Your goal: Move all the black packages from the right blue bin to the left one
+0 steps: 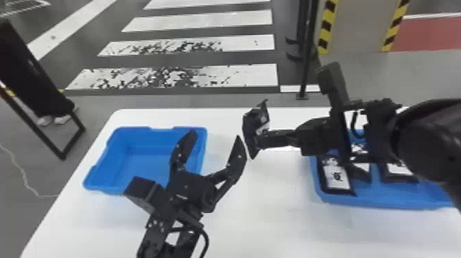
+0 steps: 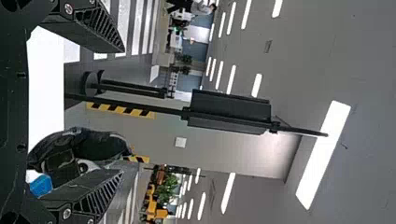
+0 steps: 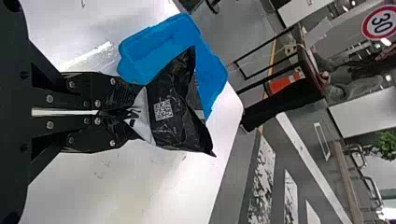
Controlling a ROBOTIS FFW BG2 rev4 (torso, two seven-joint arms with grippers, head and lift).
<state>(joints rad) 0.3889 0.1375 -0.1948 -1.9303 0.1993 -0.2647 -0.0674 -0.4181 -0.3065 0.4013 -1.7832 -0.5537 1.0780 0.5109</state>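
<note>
The black package (image 3: 173, 123), glossy, creased film, looks light, soft and slippery, best taken by a deep edge pinch; the right gripper (image 1: 259, 140) has its fingers closed on it, above the smooth white table (image 1: 274, 219), between the rounded plastic left bin (image 1: 147, 166) and right bin (image 1: 377, 202). The left gripper (image 1: 216, 134) gapes wide, holding nothing.

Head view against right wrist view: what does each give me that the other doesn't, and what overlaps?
Head view: the right blue bin with black packages inside, the left gripper with its fingers apart, and a yellow-and-black striped edge beyond the table.

Right wrist view: a square code on the held package, an orange cone and a round red-rimmed sign.

Both: the right gripper shut on the held package, the left blue bin, the white table.
</note>
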